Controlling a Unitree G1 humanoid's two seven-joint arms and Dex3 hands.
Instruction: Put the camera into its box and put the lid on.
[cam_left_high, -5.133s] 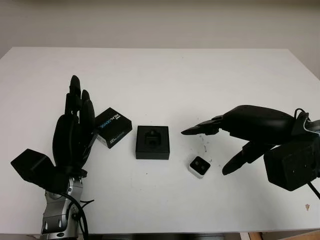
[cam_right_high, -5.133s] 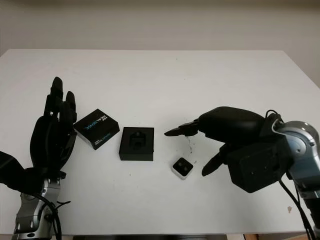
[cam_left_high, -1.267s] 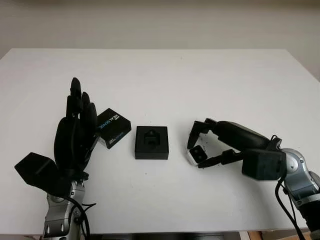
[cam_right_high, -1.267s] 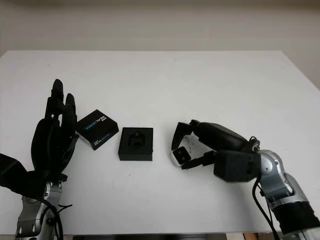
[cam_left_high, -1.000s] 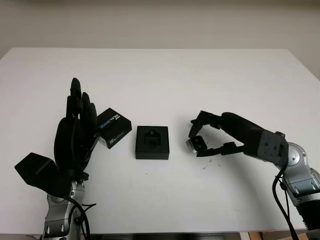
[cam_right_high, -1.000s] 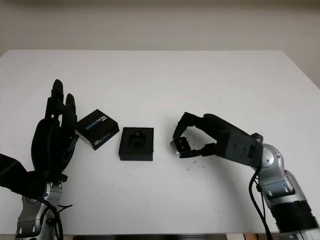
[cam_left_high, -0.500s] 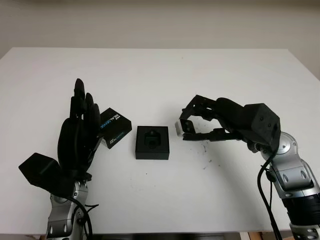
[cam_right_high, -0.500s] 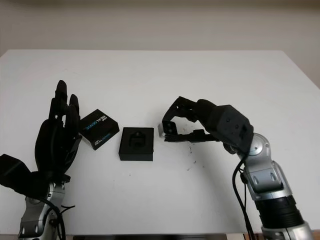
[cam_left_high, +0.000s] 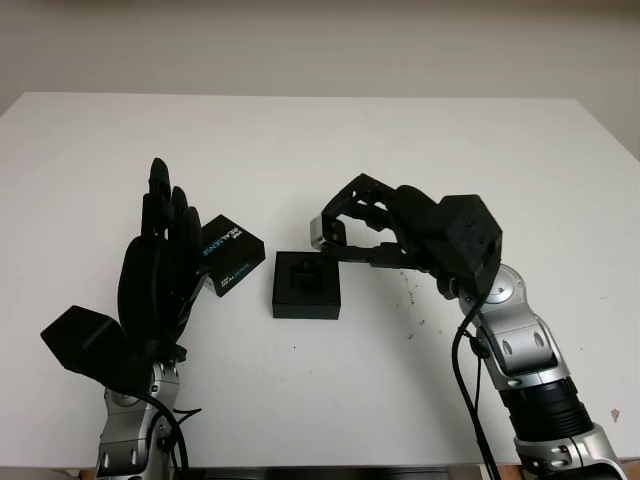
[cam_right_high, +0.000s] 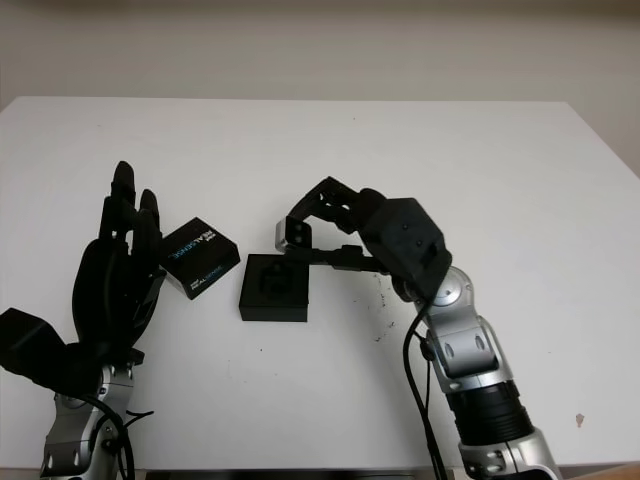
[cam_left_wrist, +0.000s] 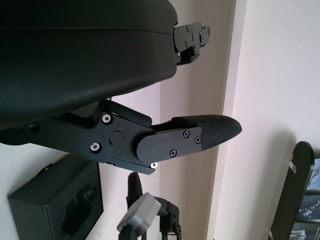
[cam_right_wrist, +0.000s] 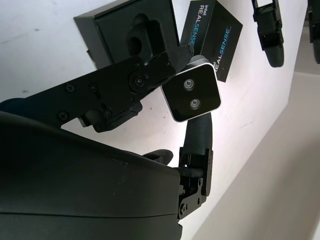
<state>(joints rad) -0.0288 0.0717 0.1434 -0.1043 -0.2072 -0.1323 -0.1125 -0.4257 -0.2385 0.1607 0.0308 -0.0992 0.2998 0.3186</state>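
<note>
Camera (cam_right_wrist: 193, 94), small silver block with two lenses on its face, is off the table and pinched in the right hand (cam_left_high: 352, 228), fingers (cam_right_wrist: 199, 136) closed around its sides. It sits in the air just above the far right corner of the box (cam_left_high: 305, 285), not inside it yet. Box is black, open, with a shaped foam recess facing up, roughly mid-table and a bit toward the near edge. Lid (cam_left_high: 227, 256), black with blue and white REALSENSE print, lies flat on the table just left of the box, turned at an angle, a narrow gap between the two. Left hand (cam_left_high: 160, 270) is open and raised upright just left of the lid, holding nothing, on the left side of the table toward the near edge. Right arm comes in from the near right corner and reaches across to the box. Table (cam_left_high: 420, 150) is white, with a few small dark specks on its surface just right of the box.
</note>
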